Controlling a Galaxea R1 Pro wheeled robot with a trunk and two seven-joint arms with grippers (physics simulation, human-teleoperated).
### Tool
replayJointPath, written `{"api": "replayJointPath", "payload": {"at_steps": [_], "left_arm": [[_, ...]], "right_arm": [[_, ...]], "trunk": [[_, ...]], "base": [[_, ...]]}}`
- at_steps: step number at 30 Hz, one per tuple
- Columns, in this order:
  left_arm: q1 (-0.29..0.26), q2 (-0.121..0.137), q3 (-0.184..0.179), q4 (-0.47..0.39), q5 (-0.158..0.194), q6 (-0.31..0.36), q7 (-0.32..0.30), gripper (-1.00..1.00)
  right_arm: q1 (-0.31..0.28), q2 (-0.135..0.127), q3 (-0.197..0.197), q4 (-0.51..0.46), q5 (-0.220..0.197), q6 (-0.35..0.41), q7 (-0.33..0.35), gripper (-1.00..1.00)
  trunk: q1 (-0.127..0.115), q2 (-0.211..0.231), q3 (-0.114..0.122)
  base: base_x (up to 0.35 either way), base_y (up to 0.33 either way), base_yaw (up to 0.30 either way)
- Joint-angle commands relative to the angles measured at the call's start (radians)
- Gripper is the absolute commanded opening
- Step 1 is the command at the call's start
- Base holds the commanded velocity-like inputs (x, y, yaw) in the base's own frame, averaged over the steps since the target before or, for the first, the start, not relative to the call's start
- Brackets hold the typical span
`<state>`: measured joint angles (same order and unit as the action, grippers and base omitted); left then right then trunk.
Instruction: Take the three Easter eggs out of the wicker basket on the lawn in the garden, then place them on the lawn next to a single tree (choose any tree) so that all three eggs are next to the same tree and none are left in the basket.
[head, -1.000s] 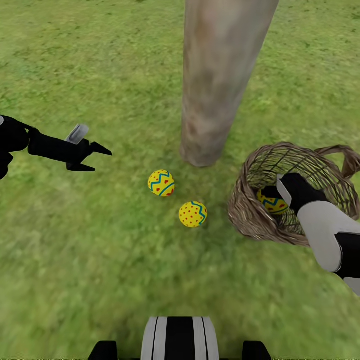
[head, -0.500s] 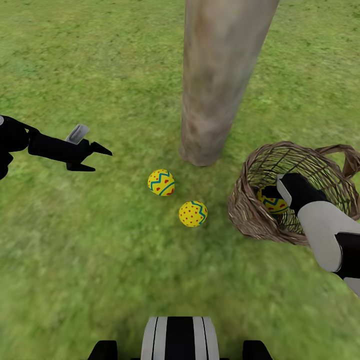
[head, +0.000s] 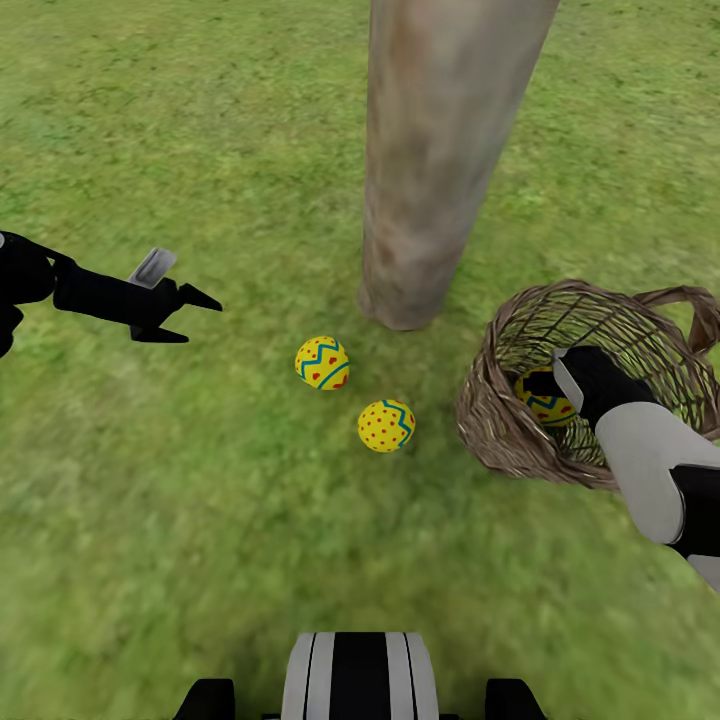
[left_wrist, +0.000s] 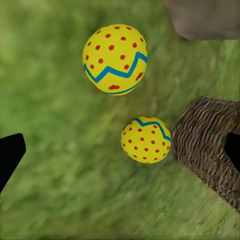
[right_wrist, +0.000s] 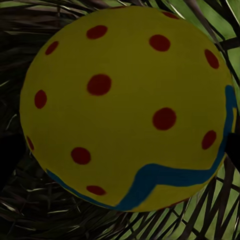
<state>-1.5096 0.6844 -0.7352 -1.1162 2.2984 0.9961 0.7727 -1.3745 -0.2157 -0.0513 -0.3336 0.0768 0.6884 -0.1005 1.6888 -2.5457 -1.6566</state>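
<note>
Reaching your right hand (head: 553, 392) into the wicker basket (head: 500, 420), you are nearing the last egg (head: 543, 398); its grip cannot be told. Two eggs (head: 322, 362) are lying on the lawn (head: 200, 520) beside the tree (head: 430, 200). Your left hand (head: 190, 315) is hovering open, empty.

Black arms, a white right forearm shell, black pointed left gripper (head: 190, 316), seemingly grey-tabbed.

Mottled green grass (head: 200, 520) spreads flat in every direction, lighter in some patches and darker in others. Even, soft daylight falls over it, with only faint shading at the foot of a thick grey-brown trunk (head: 430, 170).
</note>
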Motion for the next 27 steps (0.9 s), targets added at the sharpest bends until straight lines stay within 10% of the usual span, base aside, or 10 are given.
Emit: {"api": "replayJointPath", "payload": {"at_steps": [1,22,23,27], "left_arm": [[-0.001,0.001,-0.003,-0.001,0.010,-0.002,0.010,1.00],[-0.002,0.017,-0.003,-0.001,0.013,-0.002,0.005,1.00],[-0.002,0.018,-0.003,-0.001,0.013,-0.002,0.005,1.00],[-0.002,0.020,-0.003,-0.001,0.012,-0.002,0.005,1.00]], "right_arm": [[-0.001,0.000,-0.005,-0.001,0.008,0.005,0.002,1.00],[-0.001,0.001,-0.004,-0.002,0.009,0.005,0.005,1.00],[-0.001,0.001,-0.004,-0.002,0.009,0.005,0.005,-1.00],[-0.001,0.001,-0.005,-0.002,0.009,0.005,0.004,-1.00]], "trunk": [[0.000,0.000,-0.001],[0.001,-0.001,-0.012],[0.001,-0.001,-0.012],[0.001,-0.001,-0.012]], "base": [[0.000,0.000,0.000],[0.000,0.000,0.000],[0.000,0.000,0.000],[0.000,0.000,0.000]]}}
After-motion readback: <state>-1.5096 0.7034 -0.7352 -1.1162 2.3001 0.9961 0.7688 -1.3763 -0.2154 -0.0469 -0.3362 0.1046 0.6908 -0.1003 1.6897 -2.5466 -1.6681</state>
